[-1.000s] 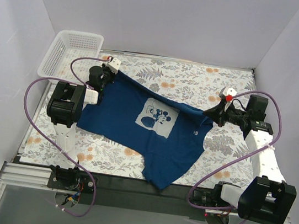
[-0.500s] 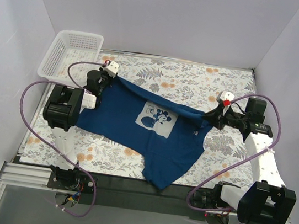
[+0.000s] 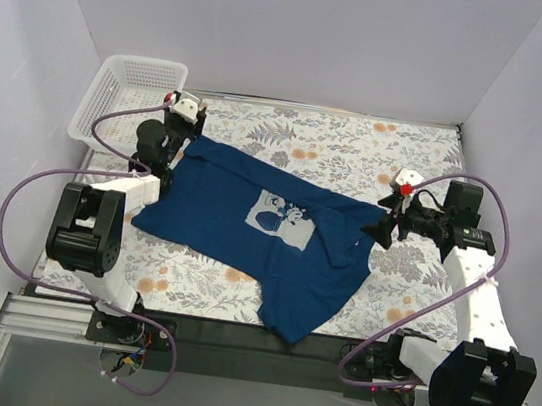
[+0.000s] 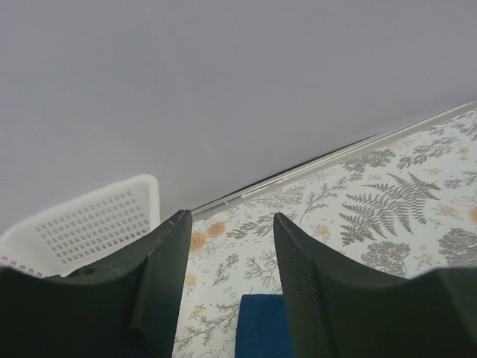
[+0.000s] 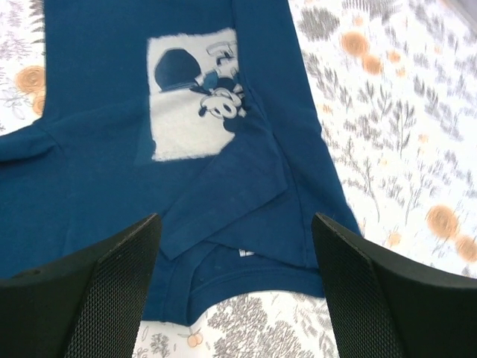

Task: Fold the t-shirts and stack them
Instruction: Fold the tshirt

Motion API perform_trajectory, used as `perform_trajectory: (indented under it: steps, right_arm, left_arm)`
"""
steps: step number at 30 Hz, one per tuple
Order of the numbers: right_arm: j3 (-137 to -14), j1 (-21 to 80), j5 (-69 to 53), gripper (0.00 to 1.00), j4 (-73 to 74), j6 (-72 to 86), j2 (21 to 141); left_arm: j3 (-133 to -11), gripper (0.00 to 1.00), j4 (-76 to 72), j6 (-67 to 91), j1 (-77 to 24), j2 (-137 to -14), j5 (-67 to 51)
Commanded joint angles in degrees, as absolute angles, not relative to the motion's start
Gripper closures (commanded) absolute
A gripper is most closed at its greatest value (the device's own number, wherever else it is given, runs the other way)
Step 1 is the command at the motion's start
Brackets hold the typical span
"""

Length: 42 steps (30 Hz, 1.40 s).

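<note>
The t-shirt [image 3: 236, 234] lies spread on the floral table [image 3: 360, 145], left of centre, with the pale cartoon print [image 3: 281, 215] facing up. One end of the shirt hangs over the near edge of the table. A flap of blue cloth lies folded over the shirt next to the print and covers one corner of it, as the right wrist view shows; a small white mark [image 5: 244, 253] sits below this flap, near the hem. The left gripper [image 3: 176, 127] stands at the far left corner of the shirt, near the white basket [image 3: 98, 103]. Its fingers are apart and nothing is between them; the left wrist view shows the table and a small patch of the blue shirt [image 4: 261, 324] through the gap. The right gripper [image 3: 381, 225] hangs over the right edge of the shirt. Its fingers [image 5: 112, 276] are spread wide and hold nothing; the cloth lies below them, apart from both fingers.
</note>
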State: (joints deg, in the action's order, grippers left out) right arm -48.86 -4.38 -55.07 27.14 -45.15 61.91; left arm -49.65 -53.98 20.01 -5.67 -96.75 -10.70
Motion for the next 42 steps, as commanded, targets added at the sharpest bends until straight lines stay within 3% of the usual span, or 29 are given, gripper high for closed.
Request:
perform_trajectory:
  steps: [1, 6, 7, 12, 16, 23, 33, 42]
  right_arm:
    - [-50.62, -4.22, -47.74, 0.27, 24.27, -37.12, 65.12]
    - [-49.40, -4.22, -35.54, 0.30, 13.11, -18.48, 70.39]
    - [-48.87, -4.22, -34.12, 0.30, 10.14, -14.11, 70.92]
    - [-49.57, -5.79, -27.26, 0.34, 6.77, -6.77, 76.19]
    - [-50.62, -9.05, -26.98, 0.47, 7.03, -6.06, 81.11]
    - [-50.27, -11.95, -27.86, 0.53, 8.96, -11.33, 88.06]
    - [-57.21, -12.13, -29.96, 0.58, 10.81, -9.85, 99.74]
    - [-57.48, -12.04, -34.19, 0.61, 12.48, -8.61, 102.74]
  left_arm:
    - [-48.34, 0.53, -48.46, 25.91, -5.27, -89.66, -11.52]
    - [-49.48, 0.43, -31.58, 39.79, -5.27, -80.87, -8.70]
    - [-49.83, 0.37, -24.94, 43.21, -5.27, -79.90, -8.79]
    - [-46.51, 0.36, -10.13, 50.27, -5.27, -70.44, -9.66]
    - [-42.81, 0.36, -3.81, 50.54, -5.27, -63.13, -11.77]
    - [-35.07, 0.36, 2.02, 51.50, -5.27, -55.03, -16.17]
    - [-34.10, 0.36, 5.01, 50.89, -5.27, -54.23, -17.67]
    - [-34.01, 0.35, 5.10, 50.63, -5.36, -54.05, -17.93]
